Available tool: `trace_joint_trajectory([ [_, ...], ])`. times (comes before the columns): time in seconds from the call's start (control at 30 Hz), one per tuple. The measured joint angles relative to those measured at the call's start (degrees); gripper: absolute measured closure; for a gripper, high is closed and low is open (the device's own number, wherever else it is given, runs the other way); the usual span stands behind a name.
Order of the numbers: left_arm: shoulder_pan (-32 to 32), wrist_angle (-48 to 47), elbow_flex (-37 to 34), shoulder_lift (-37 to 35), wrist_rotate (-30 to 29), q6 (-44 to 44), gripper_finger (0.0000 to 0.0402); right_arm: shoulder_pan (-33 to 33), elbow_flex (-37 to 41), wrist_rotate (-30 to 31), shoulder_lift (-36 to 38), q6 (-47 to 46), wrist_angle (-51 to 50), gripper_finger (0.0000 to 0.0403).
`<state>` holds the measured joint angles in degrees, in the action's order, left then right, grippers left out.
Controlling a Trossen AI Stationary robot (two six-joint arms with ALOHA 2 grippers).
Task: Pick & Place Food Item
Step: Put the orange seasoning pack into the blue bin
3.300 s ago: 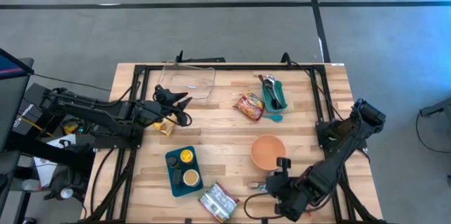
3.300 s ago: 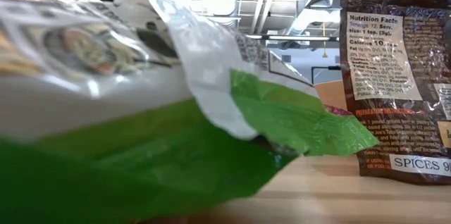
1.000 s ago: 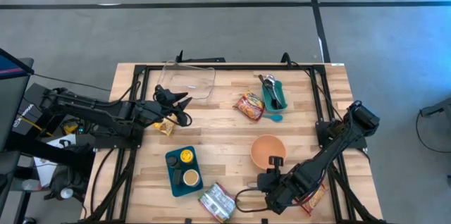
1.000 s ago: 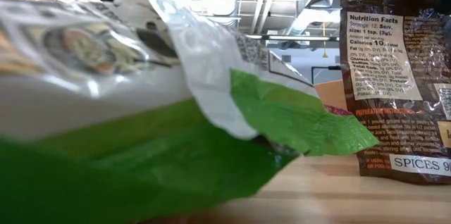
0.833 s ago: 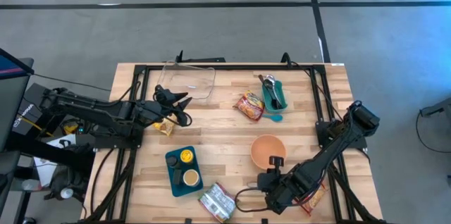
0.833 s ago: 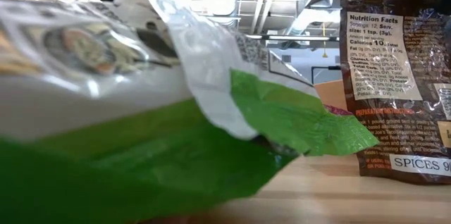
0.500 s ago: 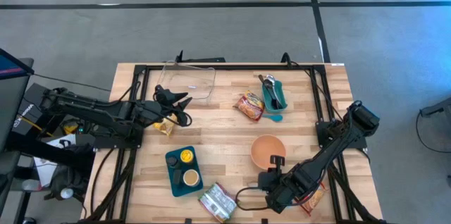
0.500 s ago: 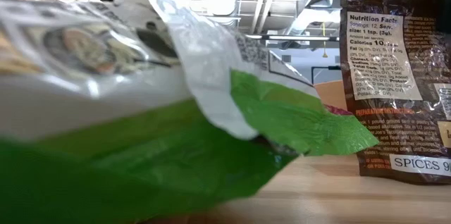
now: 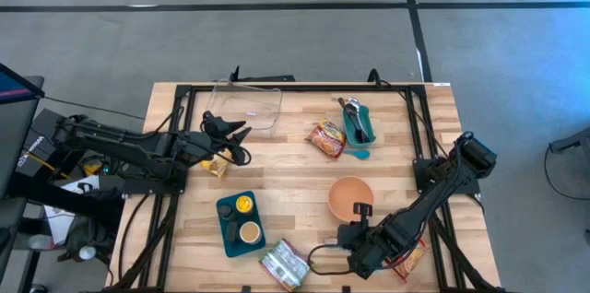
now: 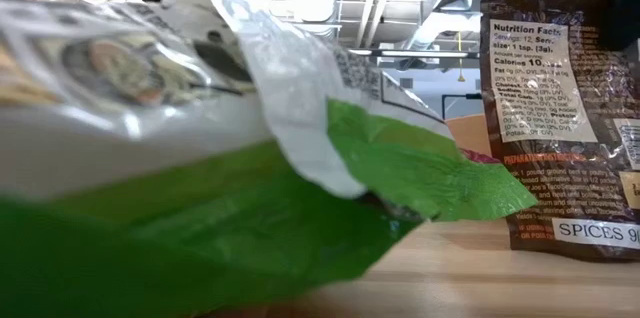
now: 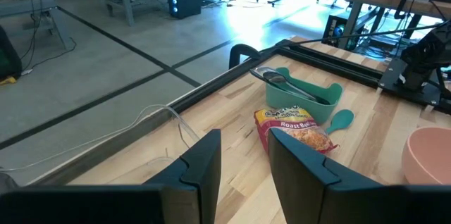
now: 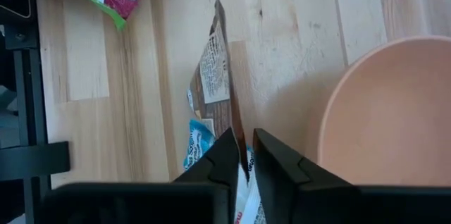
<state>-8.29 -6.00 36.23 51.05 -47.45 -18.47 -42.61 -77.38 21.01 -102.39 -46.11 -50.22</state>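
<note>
Item: spice packet (image 12: 218, 76), brown, on edge on the surface beside the bowl (image 12: 384, 108). My right gripper (image 12: 243, 155): jaws clamped on its edge. My left gripper (image 11: 243, 155): far corner by the clear tray (image 9: 247, 105), jaws slightly apart, empty.

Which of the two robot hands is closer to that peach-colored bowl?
Right. The right gripper sits just beside the bowl, pinching a spice packet; the left gripper waits across the table.

Both arms are dark, near-black, built of jointed segments. The left arm (image 9: 129, 150) carries black cables along its length. The right arm (image 9: 433, 196) is about as thick. Each wrist's fingers (image 11: 201, 164) are flat, matte black, angular-edged plates.
</note>
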Motion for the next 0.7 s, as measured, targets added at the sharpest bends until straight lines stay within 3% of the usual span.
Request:
trace_joint_trajectory([
  [0.17, 0.0, 0.0, 0.0, 0.0, 0.0, 0.0, 0.029, 0.0, 0.0, -0.1, 0.0, 0.0, 0.0, 0.0399],
  [0.7, 0.0, 0.1, 0.0, 0.0, 0.0, 0.1, 0.029, 0.0, 0.0, 0.0, 0.2, 1.1, 0.0, 0.0402],
])
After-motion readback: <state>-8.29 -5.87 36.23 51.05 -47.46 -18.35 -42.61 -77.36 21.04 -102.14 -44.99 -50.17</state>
